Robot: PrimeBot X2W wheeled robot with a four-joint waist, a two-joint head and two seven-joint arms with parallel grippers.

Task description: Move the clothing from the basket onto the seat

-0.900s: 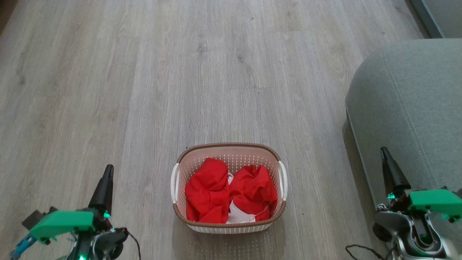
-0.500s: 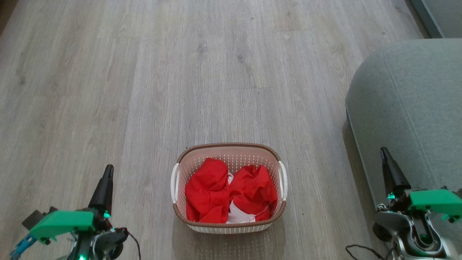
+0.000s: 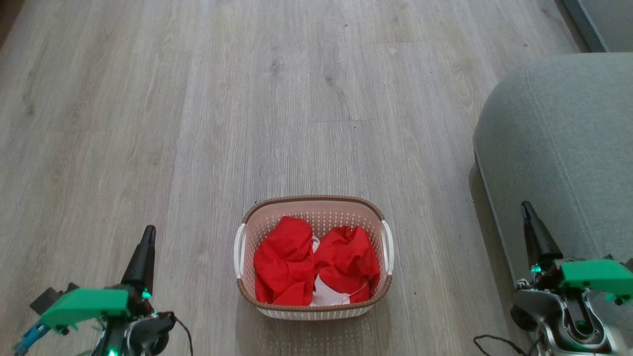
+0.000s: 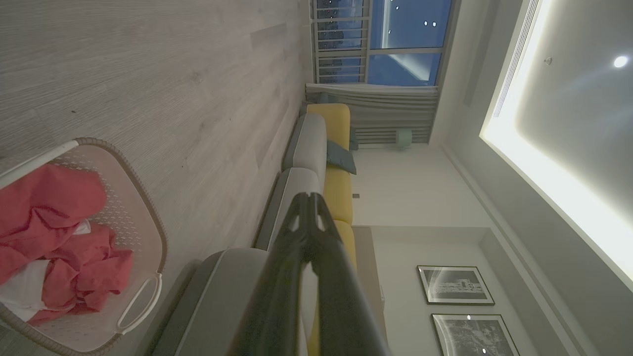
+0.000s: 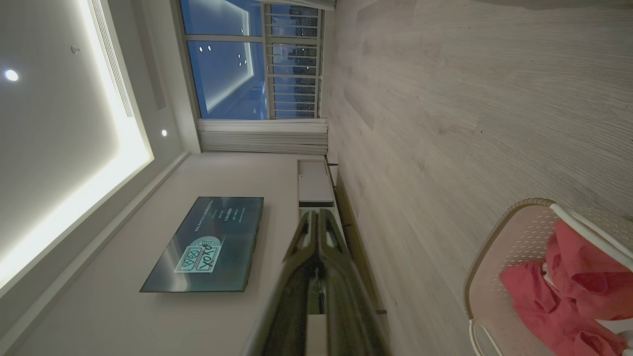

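Red clothing (image 3: 296, 257) sits in the basket (image 3: 316, 201), seat (image 3: 559, 138) to its right; nothing lifted yet. The left gripper (image 3: 147, 233) and right gripper (image 3: 525, 207) hover, jaws closed, empty. Next, likely: open, reach in.

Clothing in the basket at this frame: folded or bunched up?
Bunched up. The red clothing lies in two crumpled heaps inside the basket, with no flat folds.
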